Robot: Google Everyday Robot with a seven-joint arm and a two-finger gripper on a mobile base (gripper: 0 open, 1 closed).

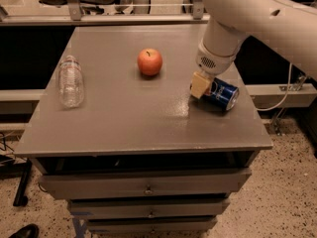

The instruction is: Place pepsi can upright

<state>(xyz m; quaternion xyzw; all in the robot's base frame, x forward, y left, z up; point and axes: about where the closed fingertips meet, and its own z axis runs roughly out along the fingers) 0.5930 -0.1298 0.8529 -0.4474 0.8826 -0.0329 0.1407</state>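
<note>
- The robot's white arm (257, 14) reaches down from the upper right of the frame, and its gripper (201, 86) sits low over the right side of the grey flat-topped desk (124, 120).
- The small dark blue metal pepsi can (225, 94) lies on its side at centre right, touching the gripper's tan tip.
- Whether the gripper is clamped on the can cannot be told.
- A round red apple (149, 62) stands at upper centre.
- A clear plastic bottle (71, 81) lies on its side at the left.
</note>
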